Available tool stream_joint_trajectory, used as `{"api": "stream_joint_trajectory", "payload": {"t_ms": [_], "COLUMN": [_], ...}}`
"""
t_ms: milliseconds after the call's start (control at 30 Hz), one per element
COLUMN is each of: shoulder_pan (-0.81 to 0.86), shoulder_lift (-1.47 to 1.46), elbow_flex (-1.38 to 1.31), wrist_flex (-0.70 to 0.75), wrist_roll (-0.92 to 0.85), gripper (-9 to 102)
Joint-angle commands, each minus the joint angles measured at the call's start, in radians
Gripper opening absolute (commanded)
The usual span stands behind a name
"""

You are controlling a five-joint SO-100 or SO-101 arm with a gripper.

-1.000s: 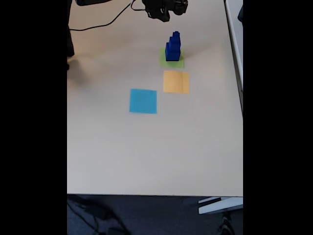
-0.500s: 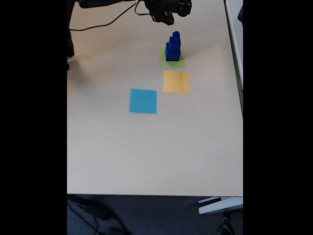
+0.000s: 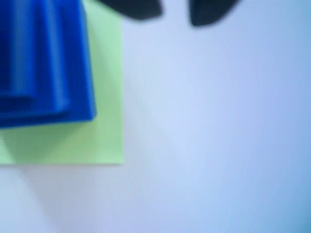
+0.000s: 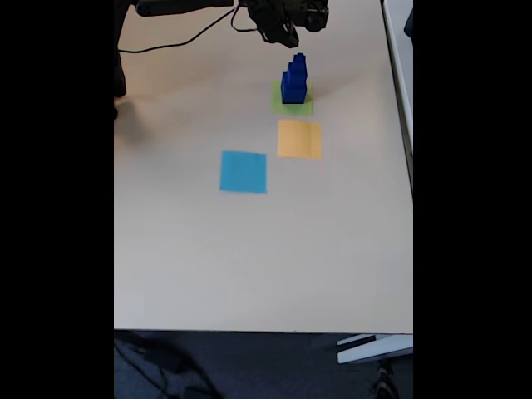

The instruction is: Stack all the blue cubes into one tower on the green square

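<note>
The tower is seen stacked on the green square. The tool is seen parted and empty; a straight retreat is advised, avoiding the stack.

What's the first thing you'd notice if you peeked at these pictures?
The dark blue tower of stepped cubes, standing on the green square near the table's far edge in the fixed view. Next, the orange square and light blue square, lying bare nearer the camera. The black gripper hangs just behind the tower.
</note>
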Motion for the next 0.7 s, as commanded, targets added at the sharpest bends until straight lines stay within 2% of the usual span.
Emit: {"api": "stream_joint_trajectory", "payload": {"t_ms": [0, 667], "shoulder_pan": [0.014, 0.02], "shoulder_lift": [0.002, -0.008], "elbow_flex": [-0.069, -0.066], "wrist_flex": [-0.032, -0.046], "wrist_roll": [-0.011, -0.021], "gripper": [0, 0]}}
